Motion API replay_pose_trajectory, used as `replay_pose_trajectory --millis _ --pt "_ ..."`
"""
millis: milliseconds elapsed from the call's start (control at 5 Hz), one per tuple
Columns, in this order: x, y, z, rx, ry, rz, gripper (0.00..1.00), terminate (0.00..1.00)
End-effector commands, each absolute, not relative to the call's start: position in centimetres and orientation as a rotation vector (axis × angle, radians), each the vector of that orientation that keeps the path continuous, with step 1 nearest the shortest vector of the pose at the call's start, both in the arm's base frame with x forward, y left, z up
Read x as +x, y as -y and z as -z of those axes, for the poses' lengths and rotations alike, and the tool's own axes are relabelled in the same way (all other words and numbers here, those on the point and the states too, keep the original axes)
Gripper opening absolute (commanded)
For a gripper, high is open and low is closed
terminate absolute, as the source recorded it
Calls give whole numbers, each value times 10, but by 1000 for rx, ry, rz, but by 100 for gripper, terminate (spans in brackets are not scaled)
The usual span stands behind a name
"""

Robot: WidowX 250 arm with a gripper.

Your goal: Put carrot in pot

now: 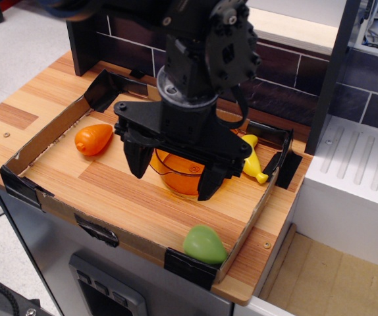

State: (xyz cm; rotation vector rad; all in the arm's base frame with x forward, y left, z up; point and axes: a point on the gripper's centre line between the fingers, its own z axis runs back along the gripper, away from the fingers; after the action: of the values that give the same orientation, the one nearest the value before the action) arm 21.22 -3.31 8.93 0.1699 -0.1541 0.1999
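Note:
The carrot (93,139), a small glossy orange toy with one pointed end, lies on the wooden tray floor at the left, near the cardboard wall. The pot (178,175), transparent orange plastic, stands in the middle of the tray and is largely hidden behind my gripper. My gripper (174,174) hangs over the pot, open and empty, with its two black fingers (137,159) pointing down on either side of the pot's front. The carrot is to the left of the gripper, apart from it.
A green pear-shaped toy (204,243) lies at the tray's front right corner. A yellow toy (254,160) lies right of the pot. Low cardboard walls (51,142) with black tape ring the tray. A dark tiled backsplash (288,69) stands behind; a white sink unit (353,178) stands at the right.

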Motion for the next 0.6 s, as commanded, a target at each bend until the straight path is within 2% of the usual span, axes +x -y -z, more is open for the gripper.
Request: replay_pose_trajectory --millis 0,200,400 --pt "212 33 -89 170 154 -200 100 0" --pt "217 -8 -107 145 152 -85 100 0" --pt "226 -50 -119 105 220 -42 100 0"
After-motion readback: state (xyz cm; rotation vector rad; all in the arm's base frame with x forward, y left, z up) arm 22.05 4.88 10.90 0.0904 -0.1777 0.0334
